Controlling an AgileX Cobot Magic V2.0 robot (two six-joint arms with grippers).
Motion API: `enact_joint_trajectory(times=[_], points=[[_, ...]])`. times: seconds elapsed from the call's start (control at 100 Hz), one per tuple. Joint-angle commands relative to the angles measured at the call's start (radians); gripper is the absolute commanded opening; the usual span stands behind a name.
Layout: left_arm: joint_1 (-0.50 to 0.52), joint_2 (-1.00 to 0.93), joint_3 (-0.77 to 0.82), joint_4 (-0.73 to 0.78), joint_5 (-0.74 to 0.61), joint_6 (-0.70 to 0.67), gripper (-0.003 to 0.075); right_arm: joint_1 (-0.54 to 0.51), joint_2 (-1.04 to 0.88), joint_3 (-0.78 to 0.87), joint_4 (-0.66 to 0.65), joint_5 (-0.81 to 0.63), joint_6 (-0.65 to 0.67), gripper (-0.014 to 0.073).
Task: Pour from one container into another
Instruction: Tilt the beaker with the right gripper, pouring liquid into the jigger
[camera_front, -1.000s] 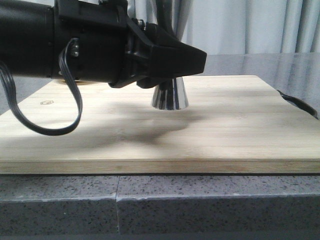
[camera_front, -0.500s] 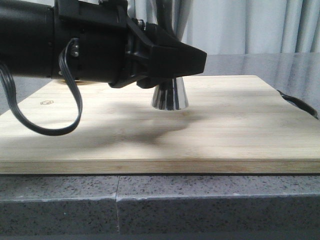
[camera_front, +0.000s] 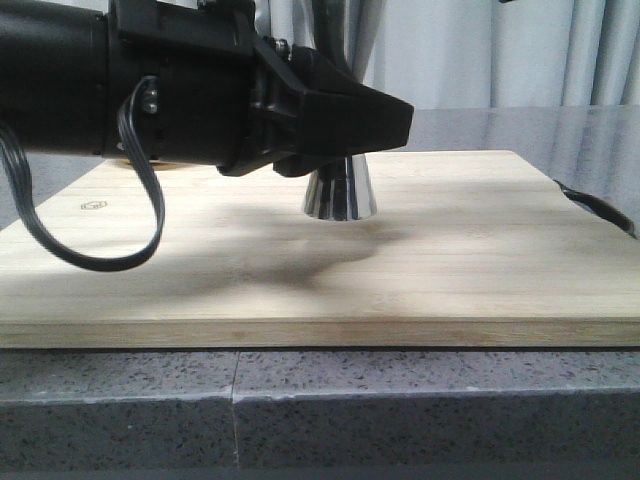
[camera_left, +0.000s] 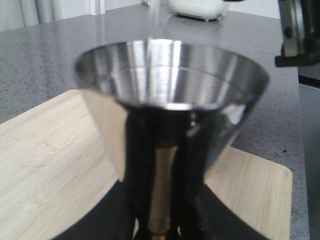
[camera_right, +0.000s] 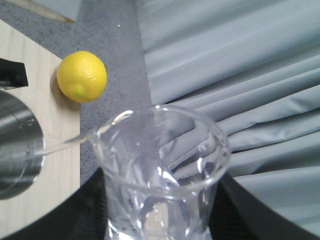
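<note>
Liquid streams from the beaker (camera_right: 160, 170), tipped spout-first in the right pincer's hold, into the jigger (camera_left: 170, 95) just below it, upright on the board (camera_front: 450, 260), left pincer clamping its waist.

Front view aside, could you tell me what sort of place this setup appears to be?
Probably a kitchen or home-bar counter mock-up: a wooden cutting board on a speckled stone worktop, a steel jigger, a lemon, and a grey curtain behind.

Jigger (camera_left: 170, 75) mirror-polished steel; beaker (camera_right: 160, 170) clear glass; board (camera_front: 450, 250) matt pale wood; counter (camera_front: 400, 400) speckled stone.
</note>
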Motion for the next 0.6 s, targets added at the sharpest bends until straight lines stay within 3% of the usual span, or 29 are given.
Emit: enact_joint_trajectory(times=[0.0, 0.59], points=[[-0.007, -0.044, -0.025, -0.027, -0.084, -0.008, -0.0019, 0.002, -0.031, -0.039, 0.002, -0.033, -0.003, 0.0278], [-0.007, -0.044, -0.025, -0.027, -0.084, -0.008, -0.0019, 0.002, -0.031, -0.061, -0.117, -0.002, -0.003, 0.0278]])
